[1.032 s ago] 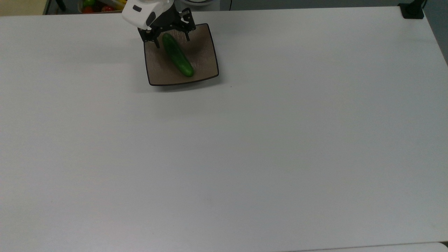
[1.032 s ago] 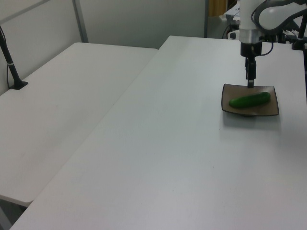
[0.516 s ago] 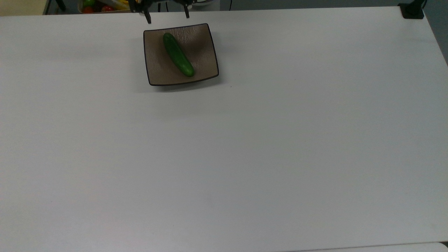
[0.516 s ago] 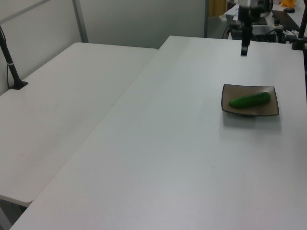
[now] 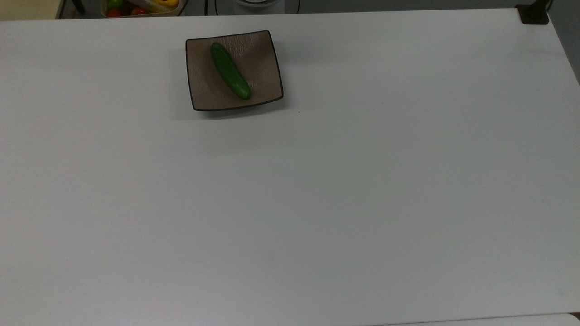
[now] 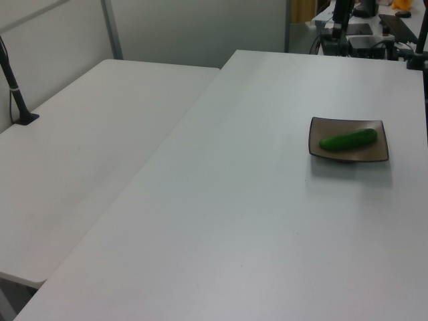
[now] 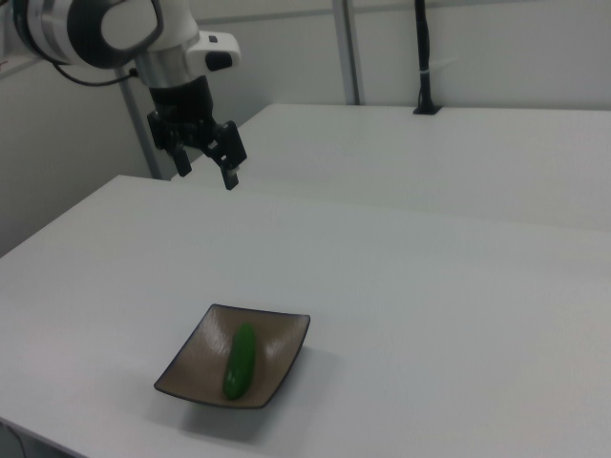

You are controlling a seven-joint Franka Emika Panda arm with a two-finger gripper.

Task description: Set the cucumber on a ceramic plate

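The dark-green cucumber (image 5: 230, 70) lies diagonally inside the square brown ceramic plate (image 5: 265, 81) near the far edge of the white table in the top view. It shows the same way in the left view, cucumber (image 6: 348, 140) on plate (image 6: 376, 154), and in the right view, cucumber (image 7: 240, 360) on plate (image 7: 286, 339). High above the plate in the right view hangs my gripper (image 7: 204, 172), open, with nothing between its fingers and well clear of the cucumber.
A bin of colourful produce (image 5: 136, 6) sits beyond the table's far edge in the top view. A black clamp post (image 5: 534, 12) stands at the top view's right corner. A second white table (image 6: 87, 147) adjoins on the left view's left.
My open gripper has risen from just over the plate's far edge, leaving the top view entirely. The cucumber and plate have stayed put.
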